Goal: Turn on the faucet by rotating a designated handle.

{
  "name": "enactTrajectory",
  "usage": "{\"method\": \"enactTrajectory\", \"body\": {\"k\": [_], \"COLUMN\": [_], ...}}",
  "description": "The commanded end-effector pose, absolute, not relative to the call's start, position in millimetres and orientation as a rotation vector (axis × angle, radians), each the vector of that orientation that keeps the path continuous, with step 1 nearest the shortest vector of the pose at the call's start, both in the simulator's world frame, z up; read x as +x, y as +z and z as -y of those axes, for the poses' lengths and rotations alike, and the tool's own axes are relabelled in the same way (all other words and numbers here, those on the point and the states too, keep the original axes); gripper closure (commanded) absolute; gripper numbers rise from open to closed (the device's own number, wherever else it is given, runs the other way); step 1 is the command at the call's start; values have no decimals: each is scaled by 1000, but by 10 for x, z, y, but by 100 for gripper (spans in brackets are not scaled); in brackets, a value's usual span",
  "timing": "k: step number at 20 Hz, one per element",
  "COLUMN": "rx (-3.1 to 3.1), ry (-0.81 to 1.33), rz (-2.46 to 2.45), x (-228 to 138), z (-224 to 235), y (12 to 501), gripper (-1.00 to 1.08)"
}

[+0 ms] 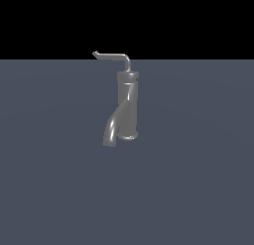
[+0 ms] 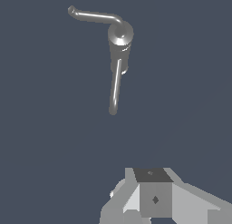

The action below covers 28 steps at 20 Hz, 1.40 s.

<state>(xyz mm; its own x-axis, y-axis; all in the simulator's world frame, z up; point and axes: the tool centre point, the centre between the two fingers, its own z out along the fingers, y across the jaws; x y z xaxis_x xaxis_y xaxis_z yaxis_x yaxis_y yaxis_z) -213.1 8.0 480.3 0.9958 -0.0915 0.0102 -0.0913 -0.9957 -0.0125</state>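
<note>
We see the faucet [image 1: 127,107] standing upright on the counter [image 1: 198,179], well apart from our fingers [image 2: 156,198] and ahead of them. The handle [image 2: 93,16] comes out sideways from the top of the body, so it is free to be pushed around; the thick spout [image 2: 115,89] points toward our fingers. Nothing is touched yet, so we judge the approach is not begun. The fingers are cut off by the wrist view's edge, and we cannot tell if they are apart or together. The exterior view does not show the arm.
</note>
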Motion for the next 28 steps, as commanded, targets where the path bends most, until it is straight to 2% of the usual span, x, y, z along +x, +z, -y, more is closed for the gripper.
{"method": "enactTrajectory", "body": {"k": [1, 28], "rx": [-3107, -2771], "ry": [-11, 111], "rz": [-219, -1233], "x": [-2027, -645], "z": [-95, -307], "y": [4792, 4321], "gripper": [108, 108]}}
